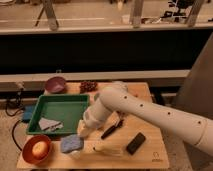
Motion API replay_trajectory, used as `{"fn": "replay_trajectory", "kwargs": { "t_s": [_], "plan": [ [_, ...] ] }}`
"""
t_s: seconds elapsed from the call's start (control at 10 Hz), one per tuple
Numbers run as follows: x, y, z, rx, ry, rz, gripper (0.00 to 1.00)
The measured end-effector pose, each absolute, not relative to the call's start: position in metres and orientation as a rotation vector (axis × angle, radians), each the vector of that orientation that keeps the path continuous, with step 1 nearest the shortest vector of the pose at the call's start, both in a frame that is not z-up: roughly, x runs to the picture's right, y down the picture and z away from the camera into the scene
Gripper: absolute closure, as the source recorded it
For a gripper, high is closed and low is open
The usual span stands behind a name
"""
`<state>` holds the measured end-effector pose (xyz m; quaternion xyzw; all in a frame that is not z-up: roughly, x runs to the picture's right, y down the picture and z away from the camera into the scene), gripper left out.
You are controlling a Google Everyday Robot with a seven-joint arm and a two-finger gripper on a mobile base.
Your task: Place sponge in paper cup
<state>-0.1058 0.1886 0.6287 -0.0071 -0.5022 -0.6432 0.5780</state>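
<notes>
The blue sponge (71, 143) is at the table's front left, just right of the orange bowl. A small pale shape under its lower edge (75, 154) may be the paper cup; I cannot tell for sure. My gripper (83, 131) is at the end of the white arm, which reaches in from the right. It is down at the green tray's front right corner, right above and touching or nearly touching the sponge's upper right edge.
The green tray (67, 106) holds a grey cloth (48, 124). An orange bowl (37, 149) with a pale fruit sits front left. A purple bowl (55, 85) and a dark cluster (89, 86) are at the back. A black-handled kitchen tool, a black block (136, 143) and a pale banana (107, 149) lie to the right.
</notes>
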Motion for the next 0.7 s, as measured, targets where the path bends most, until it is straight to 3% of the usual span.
{"fn": "replay_trajectory", "kwargs": {
  "t_s": [0.1, 0.2, 0.7],
  "plan": [
    [-0.106, 0.187, 0.631, -0.024, -1.164, -1.481, 0.22],
    [-0.105, 0.186, 0.632, -0.027, -1.157, -1.461, 0.20],
    [-0.096, 0.180, 0.642, -0.049, -1.087, -1.329, 0.22]
  ]
}}
